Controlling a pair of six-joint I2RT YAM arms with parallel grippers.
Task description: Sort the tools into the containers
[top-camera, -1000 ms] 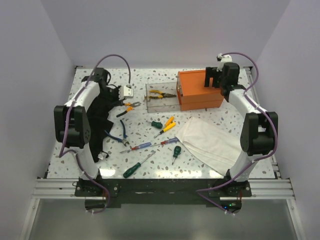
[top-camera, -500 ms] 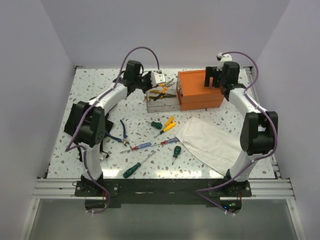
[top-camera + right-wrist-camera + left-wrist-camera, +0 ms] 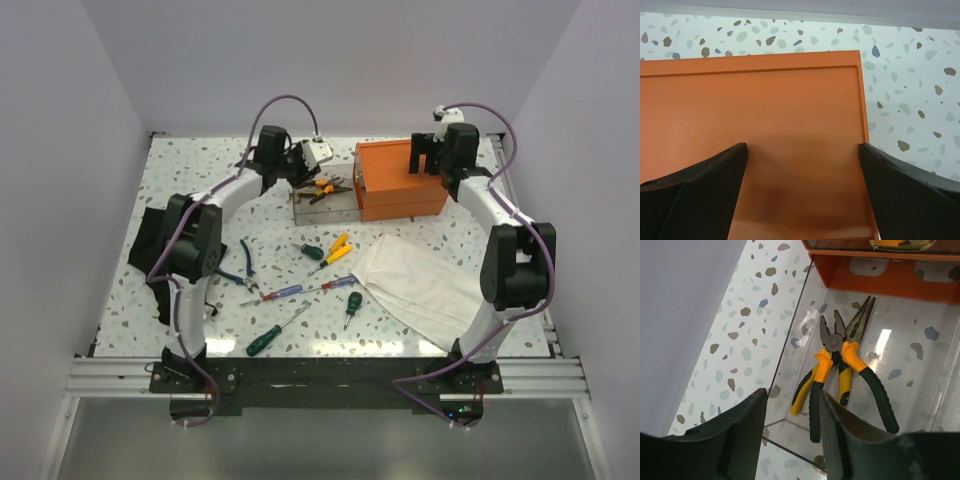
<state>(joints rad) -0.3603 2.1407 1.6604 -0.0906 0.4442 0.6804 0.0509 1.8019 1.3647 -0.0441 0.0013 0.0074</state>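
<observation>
**White speckled terrazzo tabletop gives up another tool**

Hard and glossy, the tabletop carries everything. At its back right stands the orange rectangular plastic box, smooth and matte with a slightly raised rim on its lid. In front of it lies a soft white crumpled cloth, and at the left edge a limp black fabric piece.

A clear shallow drawer stands pulled out from the box's left face, its thin rigid walls letting the speckles show through. A second ago it held one tool, and the left arm was back over the table, its fingers pinched shut. That arm has since swung over the drawer. The left gripper now hangs above it with fingers apart and nothing between them. The right gripper hovers spread wide over the box lid, holding nothing.

Two pairs now lie crossed, one on top of the other, in the drawer: combination pliers with blunt steel jaws and needle-nose pliers with long tapered ones, both with yellow-and-black rubbery handles. So one more tool looks sorted.

Slim screwdrivers and blue-handled pliers are not yet sorted and lie on the table.
</observation>
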